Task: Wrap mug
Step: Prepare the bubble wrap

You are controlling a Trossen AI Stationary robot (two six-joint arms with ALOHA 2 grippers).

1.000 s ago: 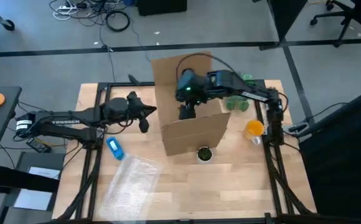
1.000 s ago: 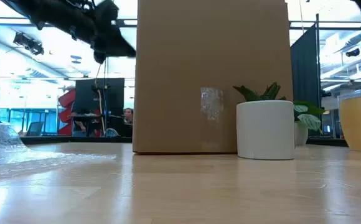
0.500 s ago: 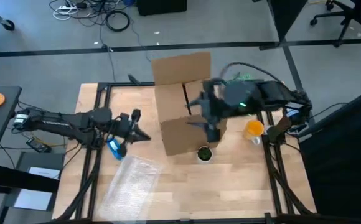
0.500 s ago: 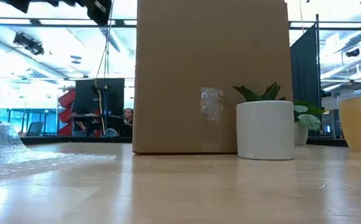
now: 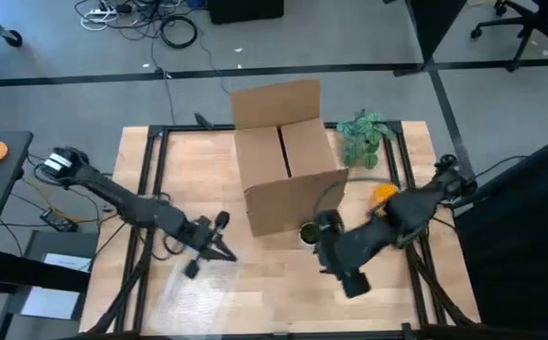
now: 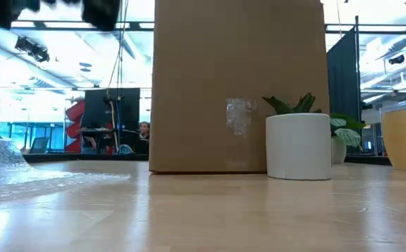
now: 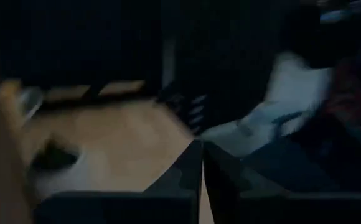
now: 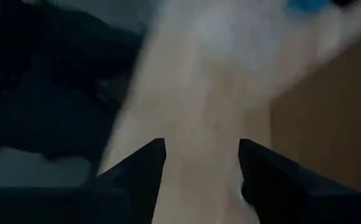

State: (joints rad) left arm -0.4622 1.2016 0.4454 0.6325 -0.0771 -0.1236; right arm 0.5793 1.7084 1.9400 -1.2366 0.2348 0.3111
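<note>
Wooden tabletop on a black frame, grey floor and loose cables beyond. Cardboard box near table centre, flaps open upward; seen in low view as a tall brown wall with a patch of clear tape. Small white pot with a green plant just beside the box's front corner. Orange mug at the right edge of the table, near the right arm, standing apart from the box; pale rim and orange-yellow body at far right in low view. Bubble wrap flat on the front-left of the table. Left gripper low over the wrap's upper edge, fingers pressed together, empty. Right gripper in front of the white pot, fingers spread, empty.
</note>
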